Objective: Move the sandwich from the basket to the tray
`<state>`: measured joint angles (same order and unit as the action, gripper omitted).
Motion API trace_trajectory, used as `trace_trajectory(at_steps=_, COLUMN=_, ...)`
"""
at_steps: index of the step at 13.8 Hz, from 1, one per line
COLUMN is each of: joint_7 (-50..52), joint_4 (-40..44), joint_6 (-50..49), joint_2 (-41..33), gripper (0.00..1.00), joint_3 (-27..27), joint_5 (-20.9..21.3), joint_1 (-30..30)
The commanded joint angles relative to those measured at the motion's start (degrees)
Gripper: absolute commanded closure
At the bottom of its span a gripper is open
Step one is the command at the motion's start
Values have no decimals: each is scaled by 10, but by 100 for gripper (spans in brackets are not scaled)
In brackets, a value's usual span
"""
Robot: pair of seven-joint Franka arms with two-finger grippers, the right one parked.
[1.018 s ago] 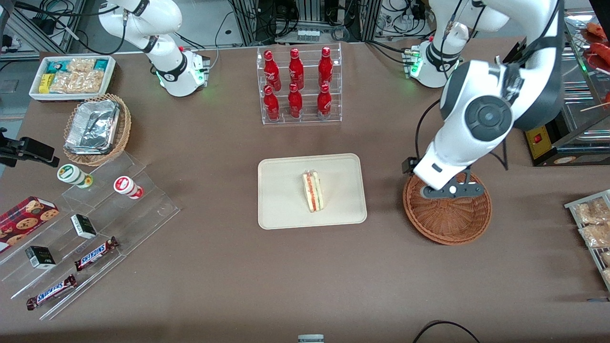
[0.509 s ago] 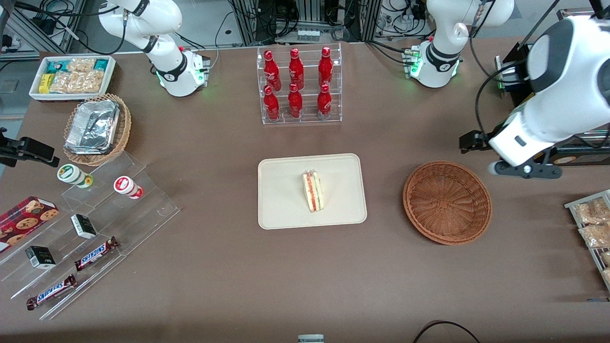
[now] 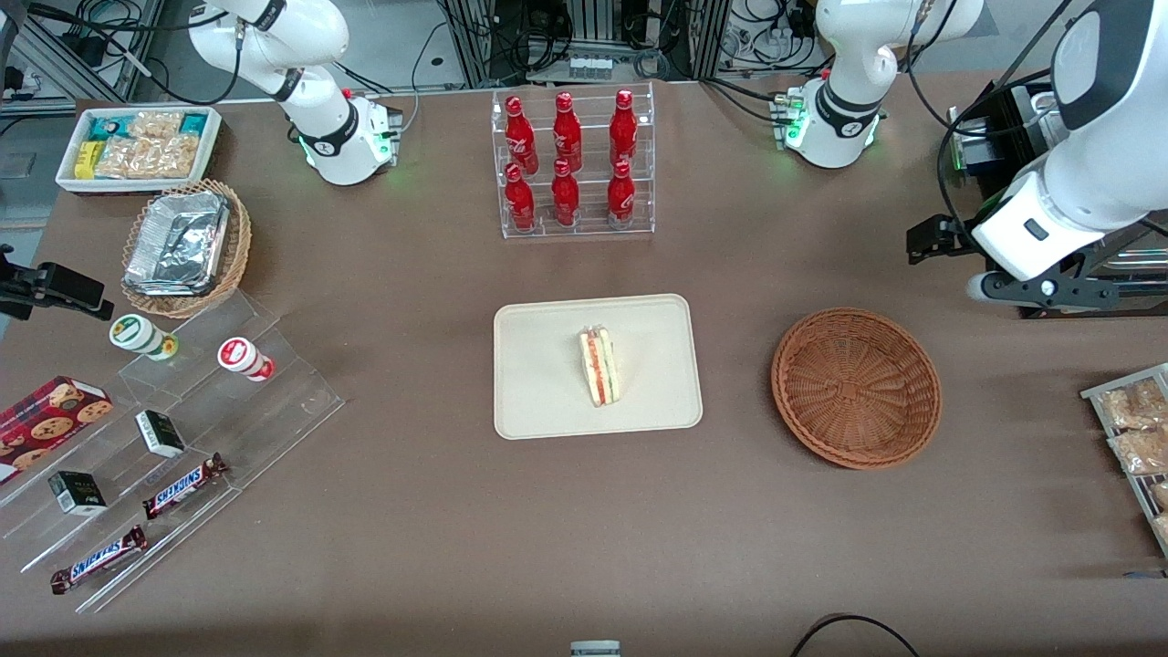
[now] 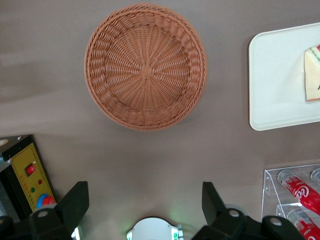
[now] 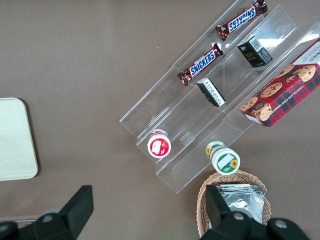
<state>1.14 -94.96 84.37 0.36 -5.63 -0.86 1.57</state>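
A: From the front, we are seeing the sandwich (image 3: 599, 368) lying in the middle of the tray (image 3: 538, 401), its red filling stripe running from twelve to six o'clock. The basket (image 3: 856, 388) is sitting at the tray's three o'clock with nothing in it. Our gripper (image 3: 1040, 290) is hanging high at the basket's one o'clock, well apart from both, carrying nothing.

B: So we are judging the placing not yet done, and the step in hand is the retreat. To do it well we are keeping the arm high and heading away from the bottle rack (image 3: 573, 164), so nothing gets brushed.

A: From the left wrist, we are looking straight down on the basket (image 4: 145, 66), bare inside, and on a corner of the tray (image 4: 275, 75) with the sandwich (image 4: 312, 75) partly in view on it. The fingers (image 4: 72, 207) are standing spread wide, with nothing between them.

B: From the right wrist, we are getting only one edge of the tray (image 5: 15, 140), near the clear tiered stand (image 5: 210, 100) of snacks; neither sandwich nor basket is showing there
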Motion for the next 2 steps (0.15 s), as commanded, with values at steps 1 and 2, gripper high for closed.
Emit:
trace_trajectory(at_steps=1, joint_7=-8, joint_4=4, joint_6=-18, joint_2=-16, gripper=0, joint_3=-13, joint_5=9, joint_1=-18)
trace_trajectory(at_steps=2, joint_7=-8, joint_4=5, joint_6=-18, joint_2=-20, gripper=0, joint_3=-13, joint_5=16, joint_1=-18)
